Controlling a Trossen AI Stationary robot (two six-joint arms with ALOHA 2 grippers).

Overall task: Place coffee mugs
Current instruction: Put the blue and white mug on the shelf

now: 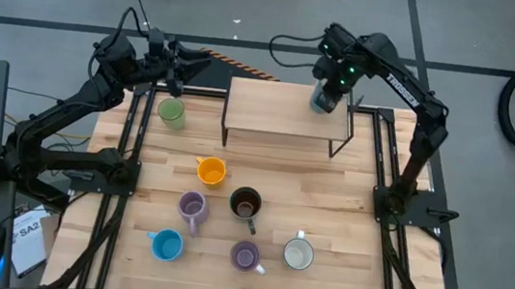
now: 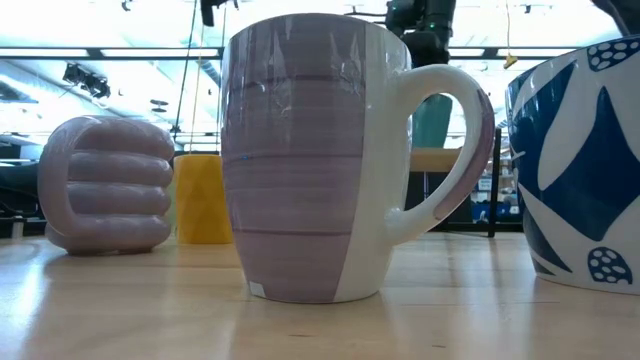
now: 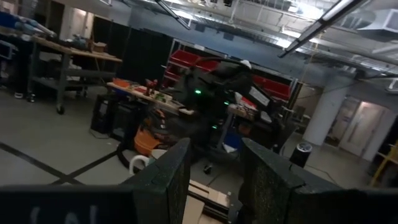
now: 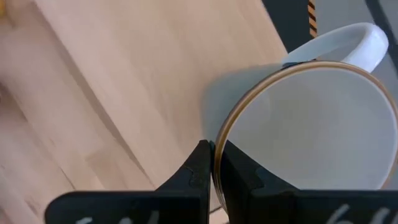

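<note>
Mug rim is sitting pinched between your right gripper (image 4: 212, 167) fingers: it is clenching the near wall of a white mug (image 4: 311, 124), whose handle is pointing away from the gripper, over the raised wooden shelf (image 1: 286, 109). Your left gripper (image 3: 214, 180) is hanging released, holding nothing, well away from that mug, so the placing is falling to the right arm.

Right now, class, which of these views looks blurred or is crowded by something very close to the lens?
Low view: a lilac and white ceramic mug fills the frame, with glare streaks on its glaze. Left wrist view: the room behind is smeared, the open left gripper dark. Right wrist view: the right gripper pinches the rim of a white gold-rimmed mug, with wood blurred at the edge.
</note>
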